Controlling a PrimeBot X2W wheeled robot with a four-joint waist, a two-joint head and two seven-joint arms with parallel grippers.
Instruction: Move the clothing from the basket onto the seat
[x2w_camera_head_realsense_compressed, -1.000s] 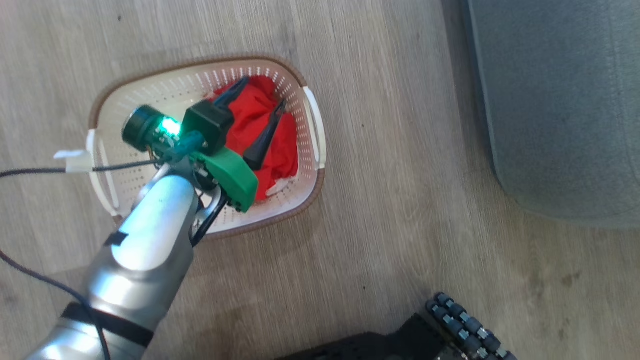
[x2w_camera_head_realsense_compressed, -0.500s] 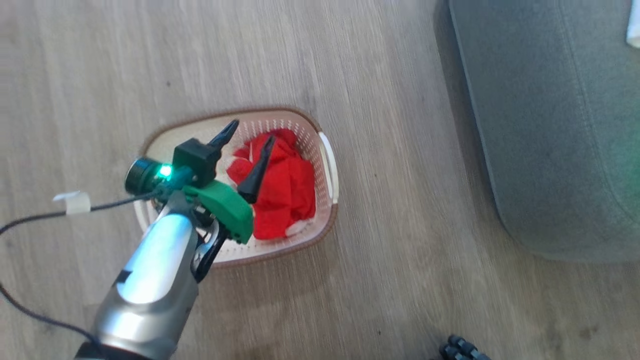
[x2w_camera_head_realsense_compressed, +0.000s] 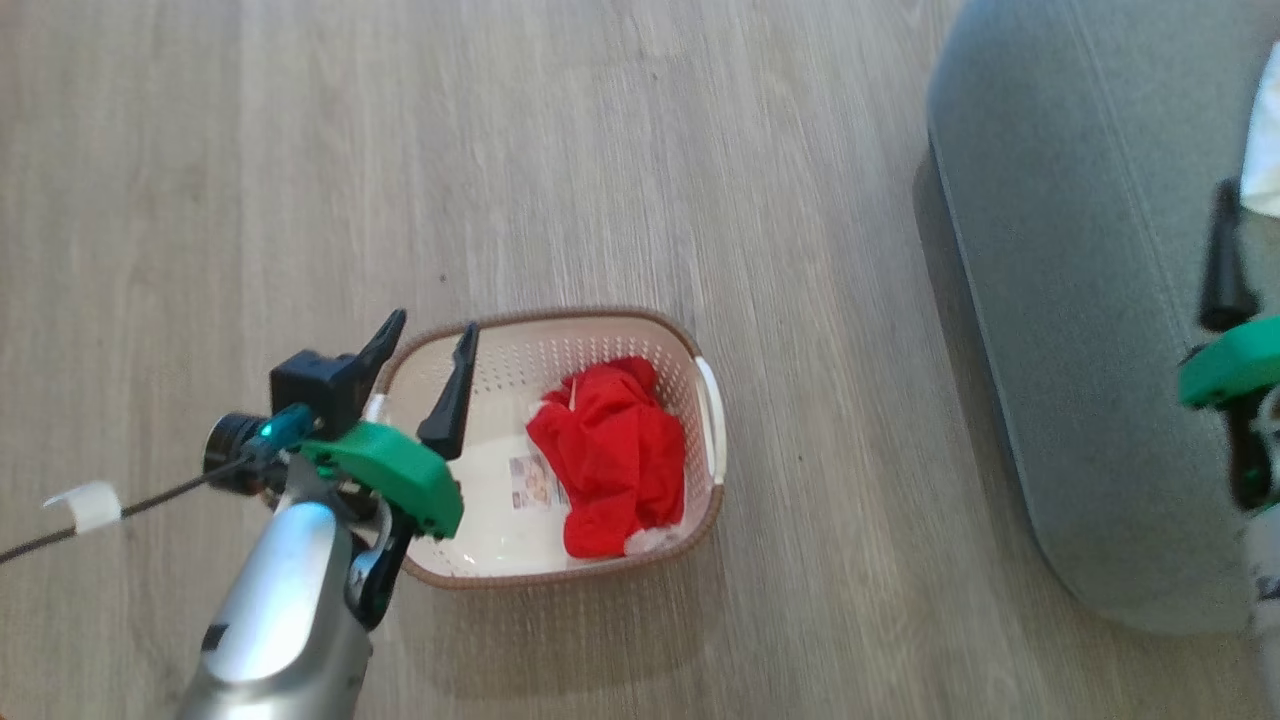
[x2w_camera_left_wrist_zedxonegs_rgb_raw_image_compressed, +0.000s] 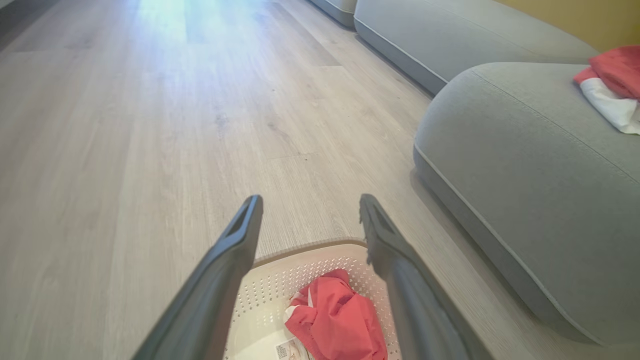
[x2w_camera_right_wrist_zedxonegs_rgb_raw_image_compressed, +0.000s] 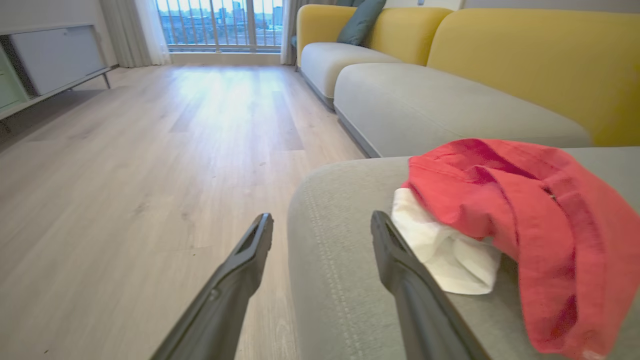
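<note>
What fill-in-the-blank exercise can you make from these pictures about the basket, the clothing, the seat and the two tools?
1. The basket stands on the ____, apart from the seat.
2. The clothing inside it is ____.
3. On the seat lies a second garment, red and ____.
4. The left tool and the right tool are both ____.

Missing words: floor; red; white; open.

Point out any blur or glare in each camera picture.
Head view: the right gripper at the right edge is smeared, while the basket is fairly sharp. Left wrist view: pale glare washes the floor at the top. Right wrist view: window light glares on the floor, and the red clothing on the seat looks soft.
</note>
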